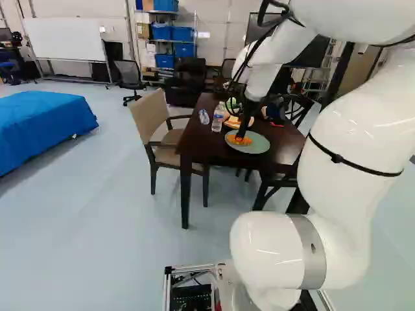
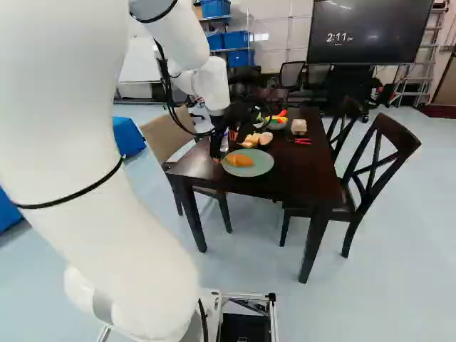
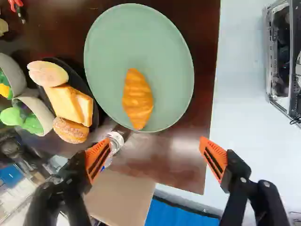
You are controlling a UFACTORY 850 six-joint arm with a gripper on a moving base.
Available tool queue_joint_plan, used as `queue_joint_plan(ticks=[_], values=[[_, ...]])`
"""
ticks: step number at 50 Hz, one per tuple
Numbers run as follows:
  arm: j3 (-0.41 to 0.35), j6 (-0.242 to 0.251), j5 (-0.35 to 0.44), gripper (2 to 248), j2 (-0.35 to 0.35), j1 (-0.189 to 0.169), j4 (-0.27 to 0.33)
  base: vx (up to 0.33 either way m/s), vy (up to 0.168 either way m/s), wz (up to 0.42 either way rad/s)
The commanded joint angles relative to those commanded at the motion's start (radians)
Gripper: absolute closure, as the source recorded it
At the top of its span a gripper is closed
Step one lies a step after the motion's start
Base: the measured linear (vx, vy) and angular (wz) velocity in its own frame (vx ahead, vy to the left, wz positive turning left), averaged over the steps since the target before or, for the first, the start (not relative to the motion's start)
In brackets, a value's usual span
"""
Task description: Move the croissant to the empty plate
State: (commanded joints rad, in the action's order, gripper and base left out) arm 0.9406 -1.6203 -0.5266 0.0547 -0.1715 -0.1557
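Observation:
The gripper [image 1: 242, 136] hangs well above the level of the green plate [image 1: 259, 144] in the left base view. In the wrist view the gripper [image 3: 154, 154] stands wide open, with nothing between its orange pads. The orange-brown croissant [image 3: 137, 99] lies on the green plate [image 3: 110, 61], toward the rim nearest the gripper and just ahead of the gap between its fingers. The right base view shows the croissant [image 2: 240, 160] at the plate's left part. No plate without food shows.
Beside the green plate, a dark plate holds bread [image 3: 65, 103]. Two bowls [image 3: 40, 110] of toy vegetables stand beyond it. A clear bottle [image 1: 218, 118] stands near the gripper. Chairs [image 2: 385, 153] flank the dark table [image 2: 296, 164]; red-handled tools [image 2: 303, 141] lie on it.

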Motion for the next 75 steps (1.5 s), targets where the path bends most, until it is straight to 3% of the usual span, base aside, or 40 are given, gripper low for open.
queue_joint_plan(ticks=[14,24,75], values=[[-0.059,0.0,0.0,3,-0.057,0.034,0.003,0.0,0.0,0.0],[-0.07,0.0,0.0,3,-0.068,0.069,0.041,0.0,0.0,0.0],[-0.033,0.0,0.002,3,-0.032,0.27,0.472,0.0,0.0,0.0]])
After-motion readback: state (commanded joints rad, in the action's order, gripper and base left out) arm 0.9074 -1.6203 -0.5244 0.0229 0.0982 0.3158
